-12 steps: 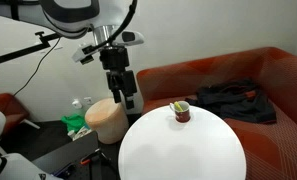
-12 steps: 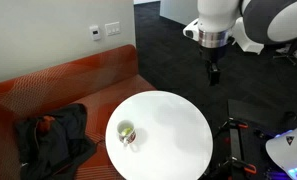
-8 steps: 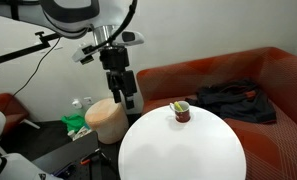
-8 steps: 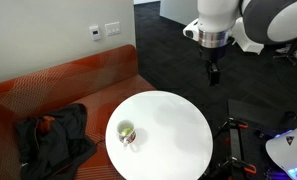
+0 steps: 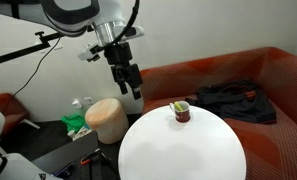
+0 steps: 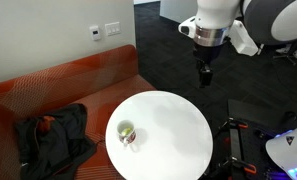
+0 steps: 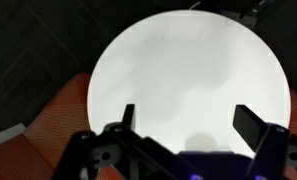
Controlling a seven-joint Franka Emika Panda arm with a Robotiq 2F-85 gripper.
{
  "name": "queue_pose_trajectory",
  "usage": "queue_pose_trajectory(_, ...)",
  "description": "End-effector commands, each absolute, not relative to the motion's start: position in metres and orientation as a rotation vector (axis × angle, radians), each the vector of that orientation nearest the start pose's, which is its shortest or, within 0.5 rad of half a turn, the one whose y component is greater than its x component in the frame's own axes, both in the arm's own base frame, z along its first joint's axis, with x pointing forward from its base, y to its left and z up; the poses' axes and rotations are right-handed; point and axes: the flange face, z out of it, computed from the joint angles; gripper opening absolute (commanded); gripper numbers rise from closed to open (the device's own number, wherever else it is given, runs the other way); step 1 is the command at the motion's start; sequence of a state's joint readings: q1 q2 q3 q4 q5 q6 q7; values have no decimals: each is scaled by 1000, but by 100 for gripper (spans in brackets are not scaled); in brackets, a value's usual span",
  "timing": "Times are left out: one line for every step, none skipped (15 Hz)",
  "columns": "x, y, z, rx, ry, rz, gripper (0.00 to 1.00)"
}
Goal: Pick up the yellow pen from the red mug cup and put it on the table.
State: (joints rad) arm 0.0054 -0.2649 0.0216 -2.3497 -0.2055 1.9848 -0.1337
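Note:
The small dark red mug cup (image 5: 180,113) stands on the round white table (image 5: 178,150) near its far edge, with the yellow pen (image 5: 176,105) sticking out of its top. In the exterior view from above, the mug (image 6: 125,132) sits at the table's edge (image 6: 173,130) nearest the sofa, and the pen (image 6: 124,131) shows as a faint light streak inside it. My gripper (image 5: 135,91) hangs open and empty in the air above the table, well apart from the mug; it also shows in the exterior view from above (image 6: 204,77). In the wrist view the open gripper (image 7: 186,117) looks down on the bare table top (image 7: 188,60); mug and pen are out of view there.
A red sofa (image 5: 238,75) curves behind the table, with dark clothing (image 5: 228,100) lying on it, also seen from above (image 6: 53,135). A beige cylindrical stool (image 5: 106,119) stands beside the table under my arm. Dark floor surrounds the table (image 6: 168,50).
My gripper has swung slightly toward the table and tilted. The mug and pen have not moved.

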Motion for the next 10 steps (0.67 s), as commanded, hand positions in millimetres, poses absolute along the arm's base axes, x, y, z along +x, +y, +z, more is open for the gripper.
queue_pose_trajectory(473,17,436,-3226,-454,-33,100)
queue_pose_trajectory(480,22,437,-3208,-465,-94,100)
queue_pose_trajectory(489,26,437,-3177,-482,-176,100)
queue_pose_trajectory(496,29,437,-3153,-499,-241,100)
queue_pose_trajectory(504,32,436,-3122,-542,-317,100)
queue_pose_trajectory(511,33,434,-3090,-591,-387,100)
queue_pose_trajectory(518,34,431,-3055,-639,-449,100)
queue_pose_trajectory(524,32,429,-3023,-694,-513,100)
queue_pose_trajectory(530,31,426,-2983,-749,-553,100)
queue_pose_trajectory(535,31,423,-2943,-810,-586,100)
